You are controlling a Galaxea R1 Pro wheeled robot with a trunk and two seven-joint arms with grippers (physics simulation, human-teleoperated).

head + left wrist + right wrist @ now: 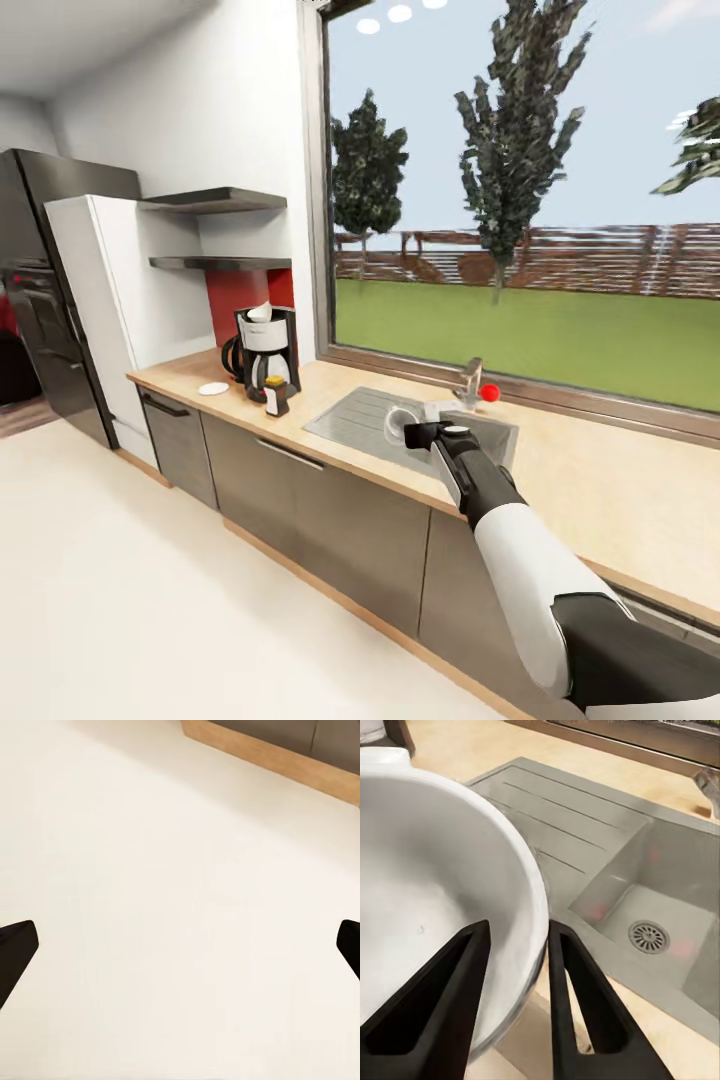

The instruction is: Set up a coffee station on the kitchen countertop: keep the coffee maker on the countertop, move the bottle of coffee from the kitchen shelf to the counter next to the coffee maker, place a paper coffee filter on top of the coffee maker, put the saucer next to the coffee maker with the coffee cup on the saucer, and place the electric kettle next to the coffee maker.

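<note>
The coffee maker [266, 352] stands on the countertop [183, 376] near the red wall, with the white paper coffee filter [260, 312] on top of it. The bottle of coffee [276, 396] stands just in front of it. The dark electric kettle [231, 358] peeks out at its left side, and the saucer [213, 388] lies bare to the left. My right gripper [413, 434] hovers over the sink, shut on the rim of the white coffee cup [398, 424] [435, 900], one finger [442, 1001] inside and one outside. My left gripper [180, 945] is open above pale floor.
An inset grey sink [352, 416] [660, 915] with a faucet [469, 380] and a red knob [488, 393] lies below my right arm. Two dark shelves [222, 262] hang above the coffee maker. A black fridge [40, 290] stands at far left. Grey cabinet fronts [300, 500] face the open floor.
</note>
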